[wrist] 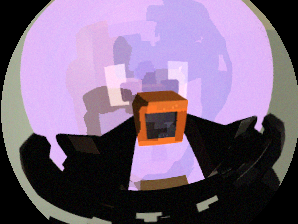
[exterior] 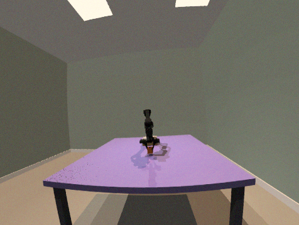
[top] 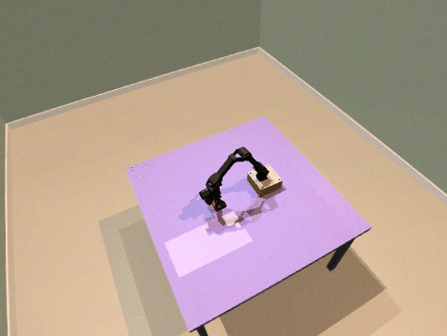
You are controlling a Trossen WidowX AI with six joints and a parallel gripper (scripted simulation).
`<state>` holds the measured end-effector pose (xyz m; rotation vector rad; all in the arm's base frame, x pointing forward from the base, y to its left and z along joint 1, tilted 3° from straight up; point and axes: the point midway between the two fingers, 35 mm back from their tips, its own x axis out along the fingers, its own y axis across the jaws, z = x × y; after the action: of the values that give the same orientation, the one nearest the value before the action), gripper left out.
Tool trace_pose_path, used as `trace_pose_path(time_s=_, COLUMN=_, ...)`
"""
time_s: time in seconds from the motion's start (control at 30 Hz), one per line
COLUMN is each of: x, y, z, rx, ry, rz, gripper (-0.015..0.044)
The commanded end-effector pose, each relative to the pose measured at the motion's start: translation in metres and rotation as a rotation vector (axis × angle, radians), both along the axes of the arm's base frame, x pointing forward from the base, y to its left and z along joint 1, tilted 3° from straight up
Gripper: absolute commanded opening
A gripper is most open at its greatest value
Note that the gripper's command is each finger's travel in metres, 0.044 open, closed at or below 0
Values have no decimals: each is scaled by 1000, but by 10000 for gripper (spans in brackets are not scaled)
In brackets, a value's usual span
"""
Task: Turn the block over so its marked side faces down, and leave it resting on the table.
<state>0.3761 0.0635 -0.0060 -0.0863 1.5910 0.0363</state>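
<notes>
The orange block (top: 214,205) (exterior: 150,151) (wrist: 142,134) is small and box-shaped. In the wrist view its marked side, with a dark square (wrist: 161,125), faces the camera, and a plain orange side shows above it. My gripper (top: 217,206) (exterior: 150,149) (wrist: 158,117) is shut on the block, with one black finger at its left side and one at its right. The block is low over the purple table (top: 300,211) (exterior: 195,170) (wrist: 45,75). I cannot tell whether its underside touches the table. In the top view the fingers hide most of it.
The arm's base block (top: 265,187) (wrist: 162,183) stands behind the gripper on the table. A bright light patch (top: 207,251) and the arm's shadows lie on the table top. The table's front edge (exterior: 151,189) shows in the exterior view.
</notes>
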Motion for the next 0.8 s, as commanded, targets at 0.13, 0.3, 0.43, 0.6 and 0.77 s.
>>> trace_pose_path(time_s=0.13, x=4, y=2, z=2, rx=11, ry=-92, rz=4, gripper=0)
trace_pose_path(time_s=0.3, x=5, y=2, z=-1, rx=16, ry=-166, rz=7, gripper=0)
trace_pose_path(time_s=0.43, x=5, y=2, z=-3, rx=21, ry=-225, rz=9, gripper=0)
trace_pose_path(time_s=0.6, x=4, y=2, z=-4, rx=26, ry=-299, rz=12, gripper=0)
trace_pose_path(time_s=0.77, x=3, y=2, z=-4, rx=32, ry=-373, rz=13, gripper=0)
